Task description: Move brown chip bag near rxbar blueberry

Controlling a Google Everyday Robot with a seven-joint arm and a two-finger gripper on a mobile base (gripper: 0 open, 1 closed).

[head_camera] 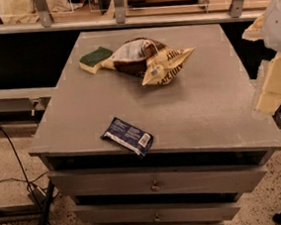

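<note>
The brown chip bag [145,59] lies crumpled at the back middle of the grey cabinet top [209,108], its cream end pointing right. The rxbar blueberry [128,135], a small dark blue wrapper with a white barcode patch, lies flat near the front edge, left of centre. The bag and the bar are well apart, with bare grey surface between them. My gripper [275,79] shows as cream-coloured parts at the right edge of the camera view, off the right side of the cabinet and away from both things.
A green-and-yellow sponge [94,58] touches the bag's left end. The cabinet has drawers [155,185] below its front edge. A railing and shelf [120,7] run behind. Cables [18,186] and a stand leg lie on the floor at left.
</note>
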